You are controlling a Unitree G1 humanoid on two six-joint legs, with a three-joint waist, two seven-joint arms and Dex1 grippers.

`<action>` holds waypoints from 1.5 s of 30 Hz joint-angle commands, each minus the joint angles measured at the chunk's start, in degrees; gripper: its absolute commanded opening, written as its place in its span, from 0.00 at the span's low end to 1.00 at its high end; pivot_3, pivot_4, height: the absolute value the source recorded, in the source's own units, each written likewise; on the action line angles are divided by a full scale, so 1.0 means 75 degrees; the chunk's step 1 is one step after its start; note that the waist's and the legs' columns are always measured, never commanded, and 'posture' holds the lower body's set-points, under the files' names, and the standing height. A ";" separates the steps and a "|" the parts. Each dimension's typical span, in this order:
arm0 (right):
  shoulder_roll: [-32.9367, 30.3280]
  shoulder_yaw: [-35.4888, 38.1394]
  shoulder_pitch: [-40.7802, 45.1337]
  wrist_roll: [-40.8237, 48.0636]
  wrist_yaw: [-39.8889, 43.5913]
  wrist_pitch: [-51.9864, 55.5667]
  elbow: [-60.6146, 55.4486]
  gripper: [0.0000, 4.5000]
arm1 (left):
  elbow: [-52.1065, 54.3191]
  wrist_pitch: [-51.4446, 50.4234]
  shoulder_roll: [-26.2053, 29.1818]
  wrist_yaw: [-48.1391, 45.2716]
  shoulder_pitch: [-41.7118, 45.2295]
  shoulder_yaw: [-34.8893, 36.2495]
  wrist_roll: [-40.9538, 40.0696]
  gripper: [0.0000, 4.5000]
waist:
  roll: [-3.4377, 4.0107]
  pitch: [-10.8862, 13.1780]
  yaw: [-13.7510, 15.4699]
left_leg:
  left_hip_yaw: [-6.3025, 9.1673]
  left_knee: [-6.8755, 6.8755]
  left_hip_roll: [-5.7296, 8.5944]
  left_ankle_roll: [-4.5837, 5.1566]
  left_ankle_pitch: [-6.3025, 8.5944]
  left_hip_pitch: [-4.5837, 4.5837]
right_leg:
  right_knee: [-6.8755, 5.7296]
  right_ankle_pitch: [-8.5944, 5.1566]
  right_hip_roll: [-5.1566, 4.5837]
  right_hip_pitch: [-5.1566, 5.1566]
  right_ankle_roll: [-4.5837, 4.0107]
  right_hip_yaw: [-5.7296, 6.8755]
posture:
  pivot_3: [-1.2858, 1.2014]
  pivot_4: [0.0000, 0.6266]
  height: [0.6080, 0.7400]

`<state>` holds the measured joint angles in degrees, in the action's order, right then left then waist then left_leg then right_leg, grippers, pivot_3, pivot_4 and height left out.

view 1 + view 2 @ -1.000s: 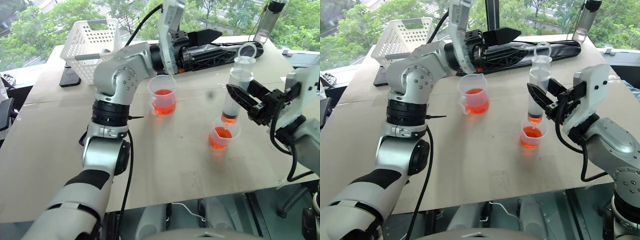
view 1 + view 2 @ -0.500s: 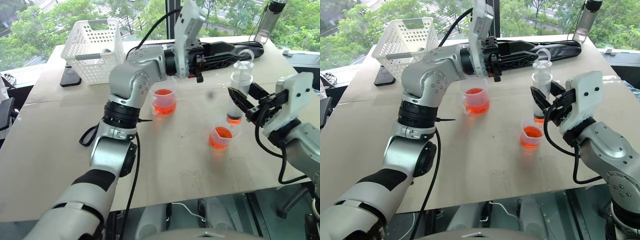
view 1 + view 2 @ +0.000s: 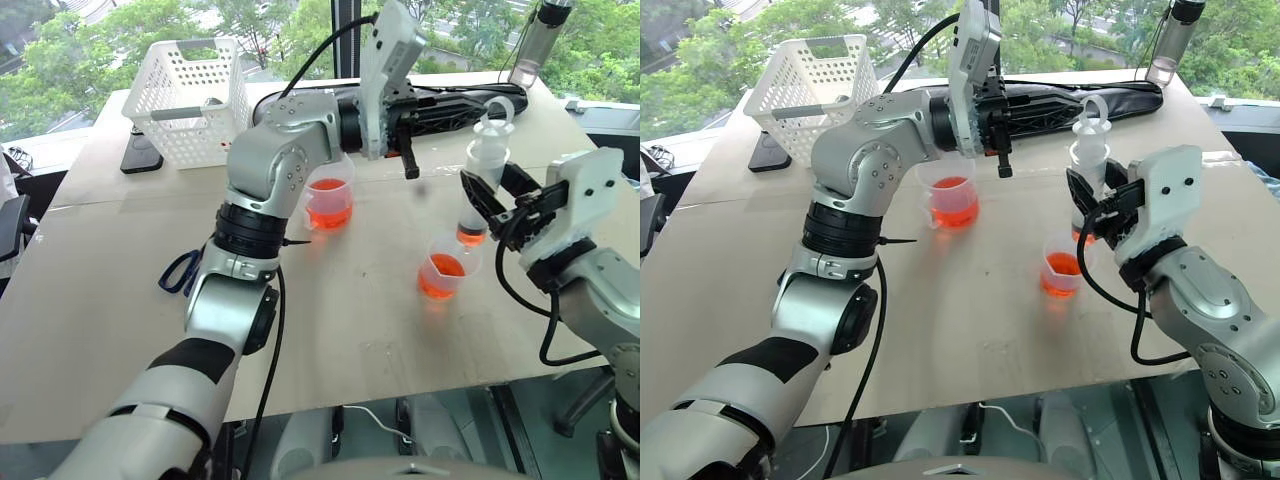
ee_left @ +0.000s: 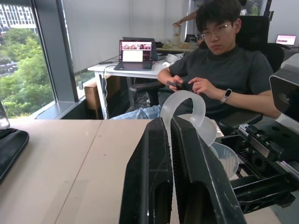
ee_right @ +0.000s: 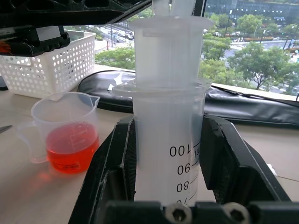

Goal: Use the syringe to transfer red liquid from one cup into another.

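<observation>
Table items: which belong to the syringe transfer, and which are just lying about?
Job:
- syringe, upright in the right tool
- spouted beaker of red liquid
- small cup under the syringe tip
- left tool, shut

Lying about:
- white basket
- blue-handled scissors
- black bag

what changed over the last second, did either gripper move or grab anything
The left gripper shifted slightly and closed its fingers, which were wide open a second ago; it grips nothing. The right gripper kept its hold on the syringe barrel, tip above the smaller cup. The beaker and white basket stayed put.
</observation>
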<state>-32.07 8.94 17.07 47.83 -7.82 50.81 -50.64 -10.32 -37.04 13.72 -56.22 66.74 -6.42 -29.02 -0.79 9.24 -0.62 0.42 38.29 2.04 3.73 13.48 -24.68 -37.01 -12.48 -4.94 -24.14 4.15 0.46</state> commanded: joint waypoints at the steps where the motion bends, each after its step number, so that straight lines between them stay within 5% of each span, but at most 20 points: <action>1: 0.0098 -0.0070 0.0258 0.0128 -0.0054 -0.0030 -0.0527 0.32 | 0.0403 0.0099 0.0010 -0.0020 0.0138 -0.0046 0.0039 0.30 | 0.0000 0.0000 -0.0001 | 0.0000 0.0000 0.0000 0.0000 0.0000 0.0000 | 0.0000 0.0000 0.0000 0.0000 0.0000 0.0000 | 0.52 0.24 0.88; 6: 0.0163 -0.0063 0.0487 0.0230 -0.0231 0.0149 -0.0566 0.32 | 0.0245 0.0470 -0.0035 0.0173 0.0148 -0.0081 0.0336 0.80 | 0.0000 0.0000 0.0003 | 0.0001 0.0003 0.0000 0.0000 0.0000 0.0003 | 0.0000 0.0000 0.0000 0.0004 0.0000 0.0000 | 0.52 0.24 0.88; 9: 0.0169 -0.0039 0.0492 0.0238 -0.0241 0.0188 -0.0564 0.32 | 0.0255 0.0549 -0.0048 0.0197 0.0132 -0.0080 0.0373 0.77 | 0.0000 0.0000 0.0009 | 0.0003 0.0003 0.0000 0.0000 0.0000 0.0002 | 0.0000 0.0000 0.0000 0.0006 0.0000 0.0002 | 0.52 0.24 0.88; 17: 0.0235 0.0049 0.0167 0.0132 -0.0266 0.0123 -0.0686 0.32 | 0.0129 0.0815 -0.0026 0.0221 0.0165 -0.0138 0.0578 0.00 | 0.0000 0.0000 0.0010 | 0.0004 0.0003 0.0001 0.0000 0.0000 0.0001 | 0.0002 0.0000 0.0000 0.0007 0.0000 0.0004 | 0.52 0.24 0.88; 25: 0.0342 0.0163 -0.0063 0.0085 -0.0330 0.0084 -0.0800 0.32 | 0.0541 0.0145 0.0268 -0.0267 0.0106 0.0009 -0.0149 0.00 | 0.0000 0.0000 -0.0013 | 0.0005 0.0002 0.0000 0.0001 0.0000 0.0004 | 0.0001 0.0000 0.0001 0.0007 0.0000 0.0003 | 0.52 0.24 0.88; 26: 0.0344 0.0174 -0.0085 0.0080 -0.0314 0.0074 -0.0807 0.32 | 0.0558 0.0120 0.0310 -0.0302 0.0093 -0.0010 -0.0168 0.19 | 0.0001 0.0000 -0.0012 | 0.0005 0.0003 0.0000 0.0001 0.0000 0.0005 | 0.0001 0.0000 0.0001 0.0008 0.0000 0.0003 | 0.52 0.24 0.88; 31: 0.0354 0.0212 -0.0228 0.0042 -0.0179 -0.0020 -0.0812 0.32 | 0.0484 0.0366 0.0255 -0.0083 0.0050 -0.0086 0.0064 0.69 | 0.0000 0.0000 0.0014 | 0.0005 0.0004 0.0000 0.0000 0.0000 0.0005 | 0.0001 0.0000 0.0001 0.0010 0.0000 0.0004 | 0.52 0.24 0.88; 37: 0.0321 0.0272 -0.0320 0.0006 -0.0035 -0.0125 -0.0777 0.32 | 0.0484 0.0363 0.0133 -0.0070 0.0024 -0.0085 0.0111 0.69 | 0.0000 0.0000 0.0005 | 0.0006 0.0005 0.0001 0.0000 0.0000 0.0006 | 0.0003 0.0000 0.0001 0.0013 0.0001 0.0005 | 0.52 0.24 0.88; 40: 0.0315 0.0303 -0.0336 -0.0010 -0.0030 -0.0118 -0.0793 0.32 | 0.0485 0.0360 0.0133 -0.0055 0.0023 -0.0064 0.0142 0.52 | 0.0000 0.0000 0.0003 | 0.0007 0.0005 0.0001 0.0000 0.0000 0.0007 | 0.0002 0.0000 0.0001 0.0013 0.0001 0.0005 | 0.52 0.24 0.88; 45: 0.0321 0.0317 -0.0331 -0.0036 -0.0112 -0.0086 -0.0843 0.32 | 0.0451 0.0379 0.0213 -0.0012 0.0028 -0.0090 0.0254 0.50 | 0.0000 0.0000 0.0000 | 0.0007 0.0005 0.0001 0.0001 0.0000 0.0008 | 0.0002 0.0000 0.0001 0.0014 0.0001 0.0005 | 0.52 0.24 0.88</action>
<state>-29.46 9.55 14.38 47.72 -8.35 51.28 -54.24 -7.85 -35.21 15.00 -56.51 66.65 -7.48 -27.63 -0.79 9.24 -0.62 0.48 38.33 2.05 3.73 13.48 -24.62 -36.99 -12.48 -4.93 -24.04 4.16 0.50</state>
